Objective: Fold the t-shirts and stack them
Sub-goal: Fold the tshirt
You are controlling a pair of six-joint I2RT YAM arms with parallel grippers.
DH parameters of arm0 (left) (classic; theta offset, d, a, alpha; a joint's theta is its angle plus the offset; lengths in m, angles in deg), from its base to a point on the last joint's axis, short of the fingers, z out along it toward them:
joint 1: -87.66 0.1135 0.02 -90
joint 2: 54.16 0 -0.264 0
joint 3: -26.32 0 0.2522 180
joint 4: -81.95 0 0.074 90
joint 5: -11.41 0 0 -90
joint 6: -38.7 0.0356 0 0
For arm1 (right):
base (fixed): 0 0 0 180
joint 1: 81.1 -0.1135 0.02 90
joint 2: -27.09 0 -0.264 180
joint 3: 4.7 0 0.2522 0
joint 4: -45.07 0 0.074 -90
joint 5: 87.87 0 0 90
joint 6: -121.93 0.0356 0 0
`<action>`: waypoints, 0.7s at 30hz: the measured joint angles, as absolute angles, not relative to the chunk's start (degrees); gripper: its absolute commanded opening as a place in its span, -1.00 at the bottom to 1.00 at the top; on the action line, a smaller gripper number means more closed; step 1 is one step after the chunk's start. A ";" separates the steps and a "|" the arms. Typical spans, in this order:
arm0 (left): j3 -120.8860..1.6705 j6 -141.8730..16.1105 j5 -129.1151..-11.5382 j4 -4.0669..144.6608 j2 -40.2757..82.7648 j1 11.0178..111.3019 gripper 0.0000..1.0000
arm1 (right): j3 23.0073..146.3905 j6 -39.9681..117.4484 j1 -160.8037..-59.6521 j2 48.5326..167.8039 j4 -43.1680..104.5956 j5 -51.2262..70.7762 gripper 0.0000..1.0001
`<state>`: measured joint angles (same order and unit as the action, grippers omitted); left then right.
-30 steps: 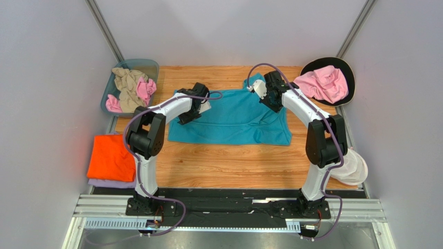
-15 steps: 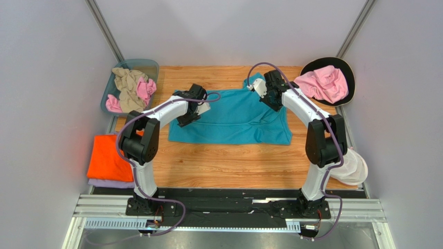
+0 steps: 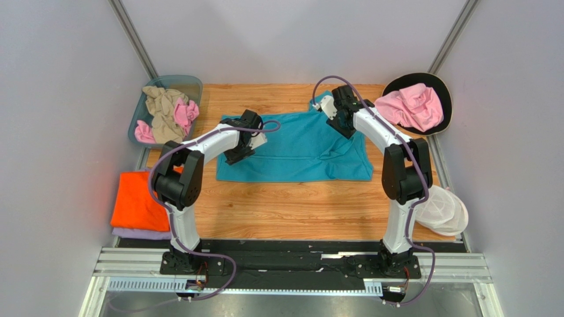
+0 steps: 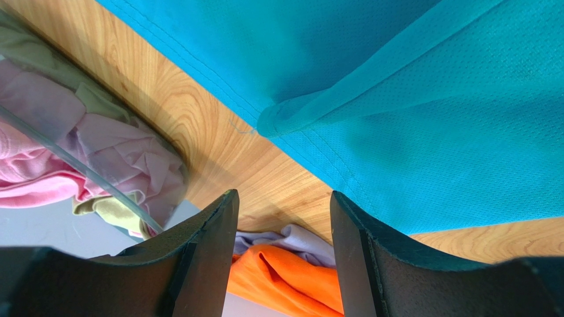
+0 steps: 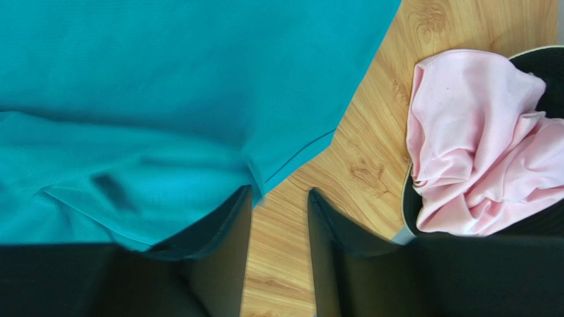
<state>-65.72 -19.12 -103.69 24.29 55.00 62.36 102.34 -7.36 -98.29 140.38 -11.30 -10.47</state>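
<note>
Lying flat on the worktop (image 3: 298,211), the teal t-shirt (image 3: 294,148) is free: your left gripper (image 4: 281,218) stands open at its left edge, and your right gripper (image 5: 279,218) is parted and empty at its far-right corner. Pinching only one layer could bunch it.

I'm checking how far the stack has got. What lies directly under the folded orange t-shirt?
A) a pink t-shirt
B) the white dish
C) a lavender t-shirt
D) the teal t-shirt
C: in the top view the orange t-shirt lies flat on a lavender t-shirt, whose near edge shows as a strip below it.
</note>
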 measured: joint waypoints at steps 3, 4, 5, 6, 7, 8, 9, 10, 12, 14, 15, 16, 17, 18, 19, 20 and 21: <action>-65.17 -19.27 -103.71 24.38 55.00 62.36 0.24 | 102.43 -6.25 -98.29 140.73 -11.21 -11.47 0.19; -65.04 -19.31 -103.73 24.40 55.00 62.36 0.24 | 102.43 -5.99 -98.29 140.73 -11.06 -11.80 0.23; -64.80 -19.34 -103.76 24.42 54.98 62.36 0.24 | 102.43 -5.90 -98.29 140.73 -10.89 -12.13 0.24; -64.67 -19.34 -103.76 24.40 54.98 62.36 0.24 | 102.43 -5.74 -98.29 140.73 -10.60 -12.46 0.25; -64.50 -19.34 -103.78 24.42 54.92 62.36 0.24 | 102.43 -5.57 -98.29 140.73 -10.38 -12.74 0.25; -64.39 -19.36 -103.78 24.40 54.87 62.36 0.24 | 102.43 -5.42 -98.29 140.73 -10.16 -12.91 0.25; -64.28 -19.38 -103.78 24.40 54.76 62.36 0.24 | 102.43 -5.33 -98.29 140.71 -9.90 -13.02 0.25; -64.15 -19.42 -103.78 24.45 54.50 62.36 0.24 | 102.43 -5.18 -98.29 140.69 -9.71 -13.00 0.25; -63.95 -19.51 -103.80 24.38 53.91 62.36 0.24 | 102.23 -4.94 -98.29 140.56 -9.62 -12.91 0.25; -63.84 -19.53 -103.80 24.47 53.36 62.36 0.24 | 101.64 -4.39 -98.29 140.10 -9.88 -12.06 0.25; -63.73 -19.53 -103.84 24.53 53.10 62.36 0.24 | 101.31 -4.15 -98.29 139.81 -10.10 -11.47 0.24; -63.56 -19.55 -103.91 24.60 52.86 62.36 0.24 | 100.90 -3.87 -98.29 139.44 -10.23 -10.75 0.23; -63.42 -19.58 -103.93 24.62 52.71 62.36 0.24 | 100.39 -3.60 -98.29 139.01 -10.45 -9.83 0.22; -63.18 -19.60 -103.93 24.71 52.51 62.36 0.24 | 99.72 -3.30 -98.34 138.39 -10.80 -8.81 0.19; -62.94 -19.66 -103.95 24.73 52.40 62.36 0.24 | 99.08 -2.90 -98.36 137.83 -11.28 -7.73 0.18; -62.75 -19.71 -103.93 24.77 52.31 62.36 0.24 | 98.51 -2.36 -98.40 137.30 -11.74 -6.49 0.18; -62.55 -19.73 -103.93 24.80 52.27 62.36 0.24 | 98.19 -1.90 -98.49 137.06 -12.13 -5.50 0.16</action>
<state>-62.55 -19.73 -103.93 24.80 52.27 62.36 98.19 -1.90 -98.49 137.06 -12.13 -5.50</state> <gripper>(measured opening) 0.619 0.597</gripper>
